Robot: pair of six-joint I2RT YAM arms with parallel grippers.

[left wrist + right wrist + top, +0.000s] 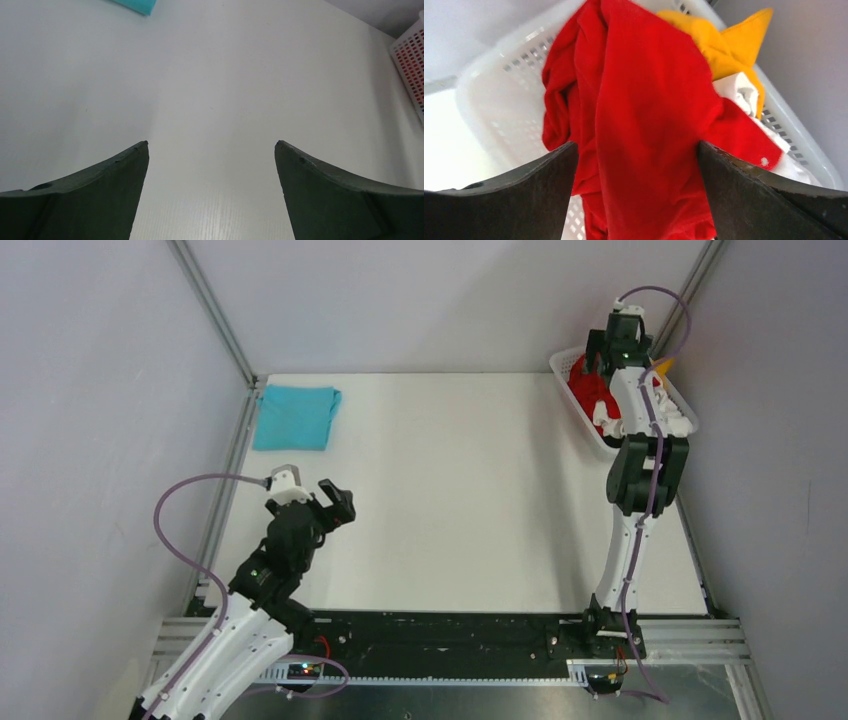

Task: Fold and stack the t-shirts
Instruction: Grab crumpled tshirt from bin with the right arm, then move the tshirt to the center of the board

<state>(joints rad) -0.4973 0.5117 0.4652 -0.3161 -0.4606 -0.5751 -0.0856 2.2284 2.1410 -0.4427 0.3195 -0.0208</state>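
A turquoise-blue t-shirt [295, 417] [137, 4] lies folded at the table's far left. A bright red t-shirt [588, 390] [639, 100] is bunched in the white lattice basket [560, 362] [499, 100] at the far right, over an orange-yellow shirt [724, 45] and a white one [741, 92]. My right gripper [636, 145] [603, 368] reaches down into the basket, open, with the red cloth lying between its wide-apart fingers. Over the near left of the bare table, my left gripper [335, 502] [212, 145] is open and holds nothing.
The basket [410, 55] sits against the right wall of the enclosure. Grey walls and metal frame rails close in the table on the left, back and right. The white tabletop [450, 490] lies between the two arms.
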